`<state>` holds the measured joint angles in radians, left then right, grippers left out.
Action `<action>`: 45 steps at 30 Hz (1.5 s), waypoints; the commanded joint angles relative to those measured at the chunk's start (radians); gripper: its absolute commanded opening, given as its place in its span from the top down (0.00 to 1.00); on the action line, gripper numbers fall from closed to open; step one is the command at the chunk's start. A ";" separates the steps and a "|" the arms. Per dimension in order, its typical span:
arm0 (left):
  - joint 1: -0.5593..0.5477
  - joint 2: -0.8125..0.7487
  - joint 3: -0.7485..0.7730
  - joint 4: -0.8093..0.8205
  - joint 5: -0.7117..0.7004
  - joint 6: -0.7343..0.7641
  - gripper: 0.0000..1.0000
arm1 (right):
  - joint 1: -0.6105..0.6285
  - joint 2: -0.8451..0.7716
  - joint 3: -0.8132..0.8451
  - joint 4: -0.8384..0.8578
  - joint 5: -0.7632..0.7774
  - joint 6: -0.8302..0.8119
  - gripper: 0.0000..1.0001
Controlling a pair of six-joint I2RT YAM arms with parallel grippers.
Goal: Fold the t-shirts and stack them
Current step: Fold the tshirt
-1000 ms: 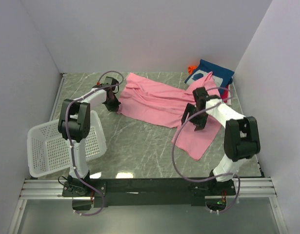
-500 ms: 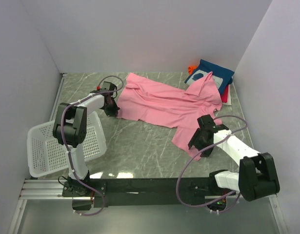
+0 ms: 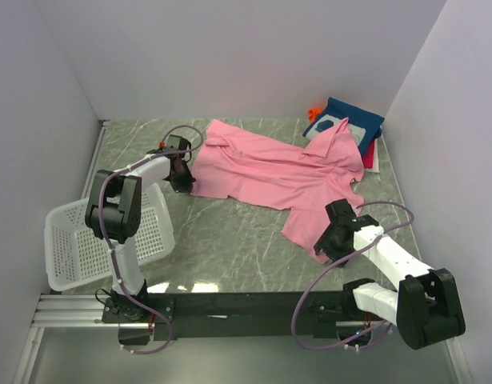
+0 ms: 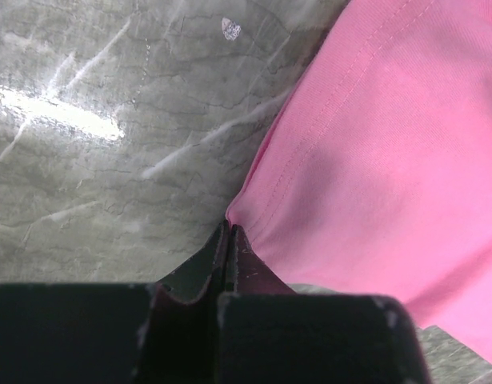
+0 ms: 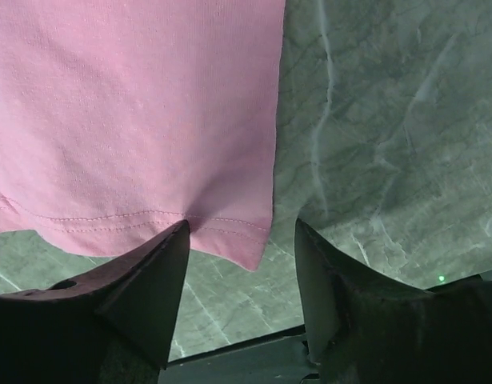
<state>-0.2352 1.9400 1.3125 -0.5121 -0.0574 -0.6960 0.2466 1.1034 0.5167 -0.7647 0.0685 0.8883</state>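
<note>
Left gripper (image 3: pixel 182 171), its jaws pressed tight together, pinches the left-hand corner of a pink t-shirt (image 3: pixel 262 172) on a grey marbled table (image 3: pixel 230 232). In the left wrist view the two dark fingers meet on the stitched hem right at the corner, and the cloth fans away up and to the right of them.

Right gripper (image 3: pixel 334 240) is low over the table at the garment's near edge, jaws spread. In the right wrist view the hemmed lower corner of the pink cloth lies between the two fingers. The left finger (image 5: pixel 162 272) touches the hem and the right finger (image 5: pixel 326 272) stands on bare table just beside the cloth's edge, so nothing is clamped.

Seen from above, the pink t-shirt lies open and rumpled across the middle and far part of the table. One end is at the left gripper, and a flap runs down to the right gripper. Its far right part lies over a folded pile in the far right corner. That pile has a navy t-shirt (image 3: pixel 355 118) with white print on top, a red t-shirt (image 3: pixel 372 152) showing beneath, and a bit of an orange t-shirt (image 3: pixel 314 110) behind. A white mesh basket (image 3: pixel 70 206) sits at the near left, well apart from the cloth.
</note>
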 commanded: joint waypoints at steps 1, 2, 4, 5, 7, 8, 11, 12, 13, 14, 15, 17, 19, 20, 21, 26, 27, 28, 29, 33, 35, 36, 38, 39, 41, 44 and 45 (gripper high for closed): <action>0.004 -0.035 0.004 0.000 0.007 0.027 1.00 | 0.013 -0.022 -0.010 -0.005 0.028 0.034 0.39; 0.004 -0.035 0.007 -0.002 0.007 0.029 1.00 | 0.013 -0.022 -0.015 -0.005 0.028 0.035 0.39; 0.004 -0.030 0.010 -0.002 0.008 0.032 1.00 | 0.016 -0.022 -0.024 0.004 0.025 0.040 0.43; 0.005 -0.030 0.014 -0.002 0.010 0.033 1.00 | 0.014 -0.023 -0.032 0.013 0.022 0.043 0.44; 0.005 -0.024 0.017 -0.006 0.010 0.036 1.00 | 0.014 -0.014 -0.035 0.022 0.013 0.044 0.50; 0.007 -0.026 0.024 -0.008 0.008 0.039 1.00 | 0.016 -0.013 -0.035 0.024 0.013 0.044 0.53; 0.013 -0.024 0.031 -0.014 0.014 0.046 1.00 | 0.017 -0.002 -0.034 0.022 0.011 0.046 0.67; 0.014 -0.023 0.033 -0.014 0.017 0.046 1.00 | 0.019 -0.005 -0.032 0.022 0.011 0.046 0.76; 0.016 -0.024 0.039 -0.017 0.024 0.046 1.00 | 0.019 -0.007 -0.032 0.022 0.011 0.047 0.80; 0.020 -0.026 0.044 -0.020 0.028 0.047 1.00 | 0.019 -0.011 -0.026 0.012 0.011 0.047 0.85; 0.022 -0.027 0.047 -0.025 0.030 0.047 1.00 | 0.019 -0.020 -0.020 0.002 0.013 0.049 0.93; 0.023 -0.036 0.060 -0.031 0.034 0.049 1.00 | 0.022 -0.036 0.003 -0.036 0.020 0.046 1.00; 0.023 -0.049 0.073 -0.035 0.036 0.049 1.00 | 0.022 -0.062 0.020 -0.065 0.022 0.038 1.00; 0.023 -0.053 0.077 -0.045 0.037 0.047 1.00 | 0.023 -0.069 0.038 -0.099 0.024 0.035 1.00; 0.023 -0.058 0.082 -0.048 0.039 0.047 1.00 | 0.022 -0.086 0.046 -0.117 0.022 0.034 1.00; 0.028 -0.121 0.059 -0.063 0.047 0.047 1.00 | 0.031 -0.160 0.086 -0.228 0.005 0.035 1.00; 0.028 -0.143 0.048 -0.066 0.045 0.050 1.00 | 0.036 -0.174 0.092 -0.240 0.004 0.041 1.00; 0.030 -0.154 0.042 -0.069 0.045 0.053 1.00 | 0.037 -0.184 0.101 -0.255 0.002 0.041 1.00; 0.030 -0.167 0.037 -0.078 0.047 0.055 1.00 | 0.039 -0.204 0.106 -0.283 0.001 0.044 1.00; 0.037 -0.232 0.002 -0.106 0.048 0.062 1.00 | 0.046 -0.241 0.124 -0.344 -0.001 0.055 1.00; 0.046 -0.259 -0.012 -0.114 0.045 0.064 0.99 | 0.052 -0.263 0.134 -0.375 -0.002 0.064 1.00; 0.050 -0.286 -0.019 -0.123 0.042 0.066 1.00 | 0.056 -0.272 0.138 -0.384 -0.004 0.073 1.00; 0.056 -0.314 -0.044 -0.131 0.034 0.069 1.00 | 0.065 -0.298 0.143 -0.410 -0.009 0.083 1.00; 0.059 -0.340 -0.061 -0.134 0.031 0.072 1.00 | 0.069 -0.304 0.144 -0.419 -0.013 0.092 1.00; 0.062 -0.364 -0.079 -0.141 0.025 0.075 1.00 | 0.080 -0.329 0.146 -0.442 -0.015 0.104 1.00; 0.066 -0.412 -0.111 -0.154 0.018 0.079 1.00 | 0.101 -0.353 0.154 -0.472 -0.018 0.135 1.00; 0.066 -0.432 -0.125 -0.155 0.018 0.082 1.00 | 0.109 -0.361 0.160 -0.478 -0.019 0.142 1.00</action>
<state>-0.1734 1.5784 1.2095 -0.6464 -0.0238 -0.6411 0.3328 0.7700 0.6231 -1.1748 0.0429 0.9810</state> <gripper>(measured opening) 0.013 0.010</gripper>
